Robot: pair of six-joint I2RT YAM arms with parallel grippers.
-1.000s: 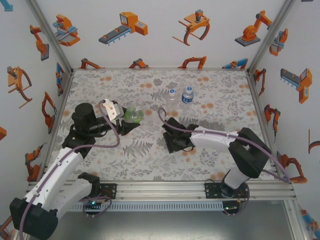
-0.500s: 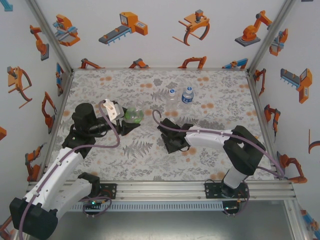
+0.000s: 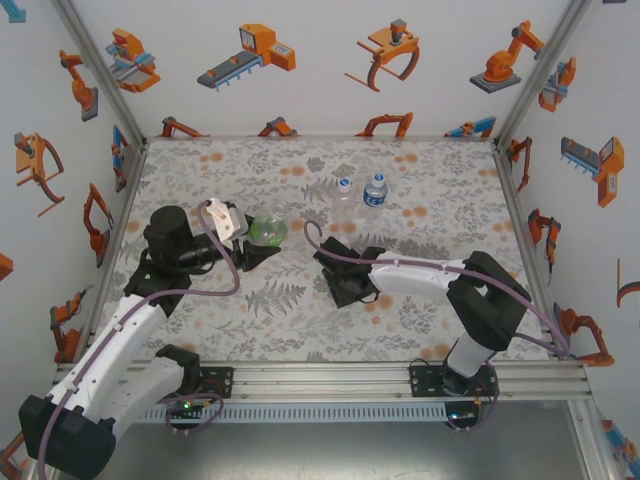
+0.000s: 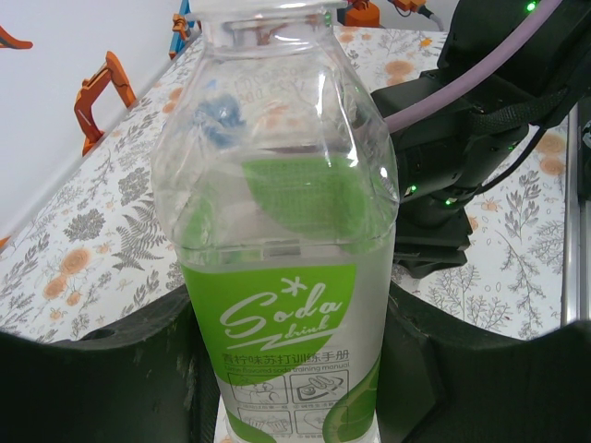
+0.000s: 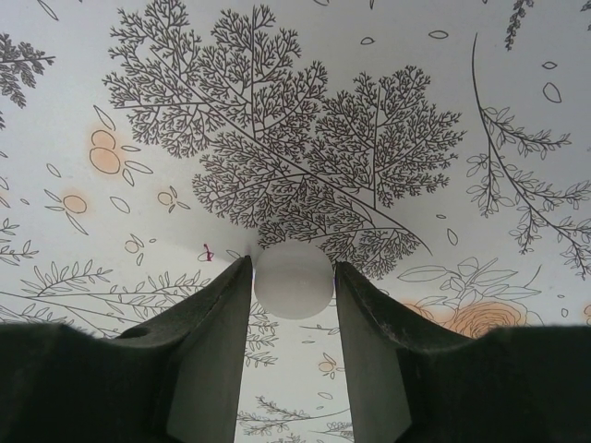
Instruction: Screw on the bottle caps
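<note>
Where the overhead camera looks down on the desk (image 3: 440, 190), the left pincer (image 3: 260, 245) is closed on the green-tinted bottle (image 3: 268, 230), which sits right at its tip above the floral mat (image 3: 260, 310). The right pincer (image 3: 345, 288) hangs low over the mat, well apart from the left one and off to its right. Beyond the right pincer, toward the back wall and apart from it, the plain clear bottle (image 3: 344, 198) and the blue-labelled bottle (image 3: 375, 192) stand upright just beside each other. From the left wrist, the green-tinted bottle (image 4: 286, 277) fills the gap between the pincer's two dark fingers (image 4: 111, 369), which press against the lower, labelled part of its body from either side. Its shoulder and neck run up and away from the pincer, and past the bottle, to the right, the dark body of the right arm (image 4: 462, 157) stands over the mat. From the right wrist, one white bottle cap (image 5: 293, 279) sits between the fingers (image 5: 208, 360) of the right pincer (image 5: 293, 295), close to their tips. The jaws are still part open, with an inner face on each side of the cap but not yet gripping it. The mat's fern pattern lies straight ahead of the tips, and whether the cap rests on the mat or is raised off it cannot be told.
</note>
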